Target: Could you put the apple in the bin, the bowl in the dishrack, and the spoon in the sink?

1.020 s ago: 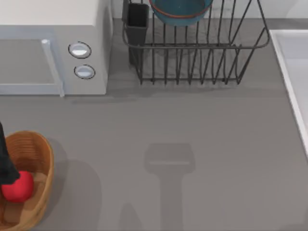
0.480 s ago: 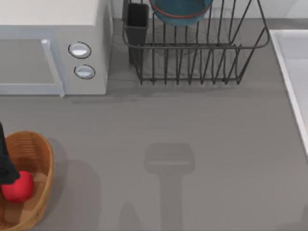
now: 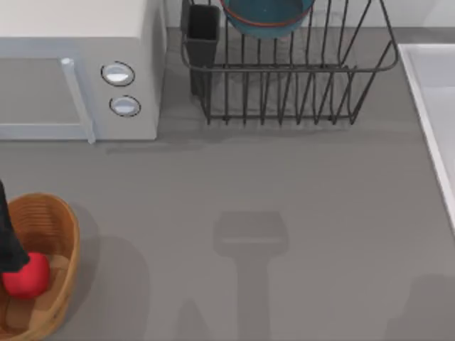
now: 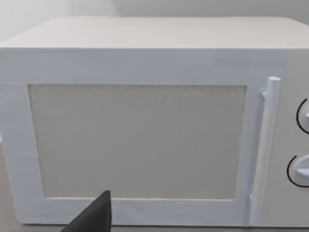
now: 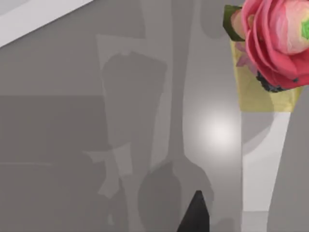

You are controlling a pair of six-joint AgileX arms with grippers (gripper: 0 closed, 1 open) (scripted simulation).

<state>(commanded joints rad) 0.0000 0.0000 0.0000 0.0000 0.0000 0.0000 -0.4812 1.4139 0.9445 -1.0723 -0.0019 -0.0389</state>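
The red apple lies inside the wicker bin at the table's lower left. My left arm stands dark over the bin, hiding the apple's edge. One fingertip of my left gripper points at the microwave. The teal bowl rests in the black dishrack at the back. The sink runs along the right edge. In the right wrist view a spoon-shaped shadow lies lengthwise on a grey surface, its bowl end beside one dark fingertip of my right gripper. I cannot tell whether the spoon is held.
A white microwave with two knobs fills the back left and faces the left wrist camera. A pink flower in a yellow vase stands near the spoon-shaped shadow. A white raised edge crosses one corner there.
A soft shadow has spread in from the lower right corner of the table. The left arm, apple, bin and bowl have not moved.
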